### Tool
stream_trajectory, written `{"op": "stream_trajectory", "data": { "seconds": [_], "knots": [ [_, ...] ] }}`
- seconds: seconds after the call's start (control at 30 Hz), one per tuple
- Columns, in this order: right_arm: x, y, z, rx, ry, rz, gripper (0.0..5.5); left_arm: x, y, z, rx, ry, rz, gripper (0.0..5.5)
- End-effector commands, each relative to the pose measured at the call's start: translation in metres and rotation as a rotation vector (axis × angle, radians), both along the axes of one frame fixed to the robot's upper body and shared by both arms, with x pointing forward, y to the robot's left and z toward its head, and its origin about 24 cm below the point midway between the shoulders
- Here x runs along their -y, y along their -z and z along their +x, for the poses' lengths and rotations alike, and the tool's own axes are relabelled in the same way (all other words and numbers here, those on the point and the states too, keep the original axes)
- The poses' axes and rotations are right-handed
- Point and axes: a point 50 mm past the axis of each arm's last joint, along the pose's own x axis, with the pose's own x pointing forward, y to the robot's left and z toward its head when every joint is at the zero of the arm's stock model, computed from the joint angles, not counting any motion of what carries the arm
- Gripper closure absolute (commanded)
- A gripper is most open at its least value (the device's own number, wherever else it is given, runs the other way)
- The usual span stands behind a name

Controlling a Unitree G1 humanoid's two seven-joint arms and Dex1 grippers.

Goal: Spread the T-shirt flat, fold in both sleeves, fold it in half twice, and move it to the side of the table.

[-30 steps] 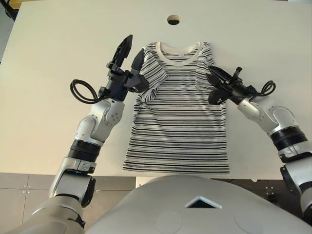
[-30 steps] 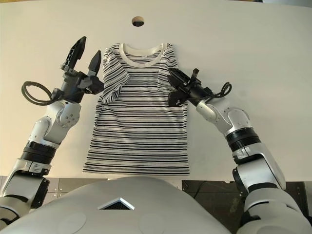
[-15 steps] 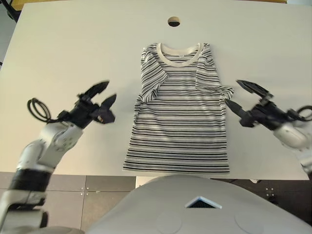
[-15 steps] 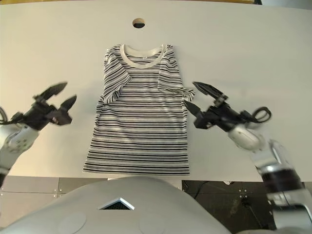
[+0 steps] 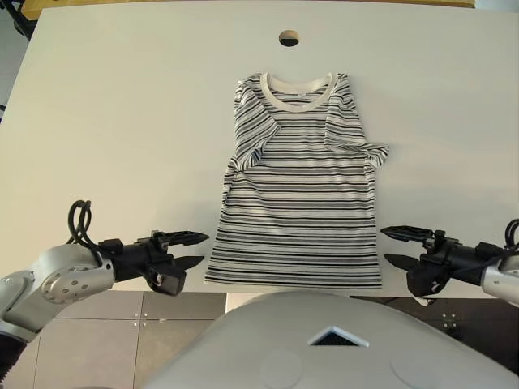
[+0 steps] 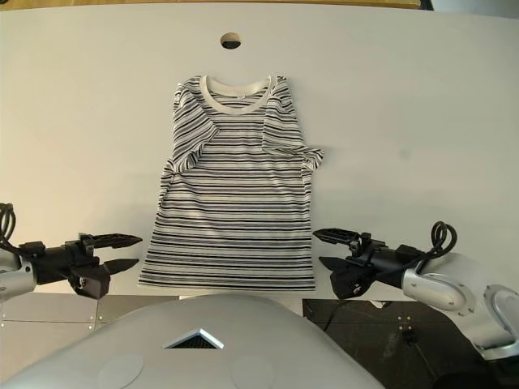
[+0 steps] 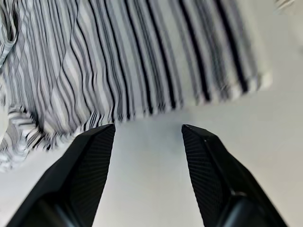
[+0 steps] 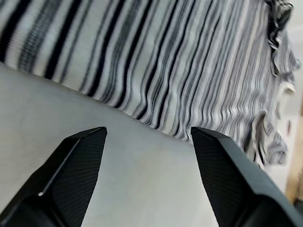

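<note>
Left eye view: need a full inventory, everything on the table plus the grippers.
T-shirt: 1, black-and-white striped with a cream collar, lying flat at the table's centre, collar away from the robot, hem at the near edge, both sleeves folded in, the right one's tip poking past the side.
Table: 1, off-white, under everything.
Hole: 1, round and dark, in the tabletop just beyond the collar.
Left gripper: 1, black, open, at the near edge beside the hem's left corner, not touching the cloth.
Right gripper: 1, black, open, at the near edge beside the hem's right corner, not touching the cloth.
</note>
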Motion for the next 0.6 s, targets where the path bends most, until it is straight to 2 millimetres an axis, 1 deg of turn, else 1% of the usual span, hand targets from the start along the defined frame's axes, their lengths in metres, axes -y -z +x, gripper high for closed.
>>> {"op": "stream_trajectory", "data": {
  "seconds": [0.03,0.17,0.3,0.43,0.5,0.6],
  "knots": [
    [-0.002,0.001,-0.006,-0.08,-0.063,-0.037,2.19,0.006,0.004,0.0,-0.035,0.047,0.007,2.84],
    [-0.014,0.001,-0.009,-0.13,-0.129,-0.006,2.19,0.016,0.006,0.0,-0.06,0.083,-0.031,2.84],
    [-0.023,0.001,-0.002,-0.14,-0.159,0.02,2.19,0.021,0.007,-0.001,-0.092,0.106,-0.06,2.84],
    [-0.027,0.0,0.005,-0.138,-0.172,0.03,2.19,0.023,0.009,-0.006,-0.131,0.132,-0.071,2.84],
    [-0.029,-0.001,0.007,-0.143,-0.178,0.034,2.15,0.022,0.011,-0.007,-0.139,0.136,-0.072,3.27],
    [-0.029,-0.003,0.006,-0.164,-0.188,0.039,2.8,0.021,0.013,-0.005,-0.14,0.141,-0.077,3.9]
  ]
}}
